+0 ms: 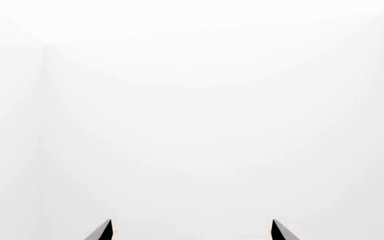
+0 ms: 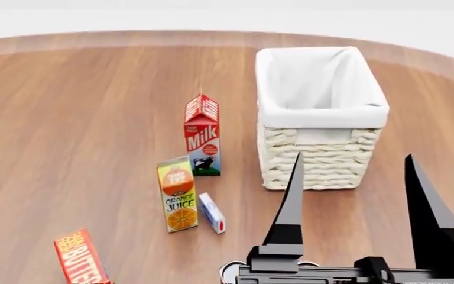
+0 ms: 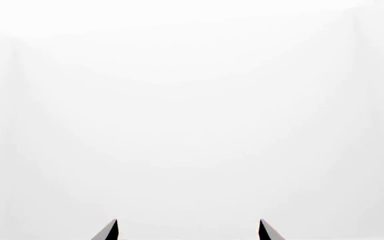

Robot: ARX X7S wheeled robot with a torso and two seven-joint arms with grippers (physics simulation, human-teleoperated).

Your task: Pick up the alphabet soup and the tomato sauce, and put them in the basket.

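The right gripper (image 2: 353, 171) points forward over the desk (image 2: 69, 118), raised, fingers spread wide and empty. The left gripper (image 1: 192, 230) likewise gapes, facing blank white. The basket (image 2: 321, 157) stands at about 2 o'clock of it; neither can shows.

basket (image 2: 321, 118): 1 | milk carton (image 2: 203, 137): 1 | orange juice carton (image 2: 177, 194): 1 | butter box (image 2: 80, 258): 1 | small white box (image 2: 212, 213): 1

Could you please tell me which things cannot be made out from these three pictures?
- Alphabet soup and tomato sauce: in no view. A pale round edge shows in the head view, mostly hidden behind the right pincer; what it is cannot be told.
- Butter box: cut off by the head view's bottom edge.
- Left pincer: only its tips show in its wrist view.
- Both wrist views: blank white, nothing else visible.
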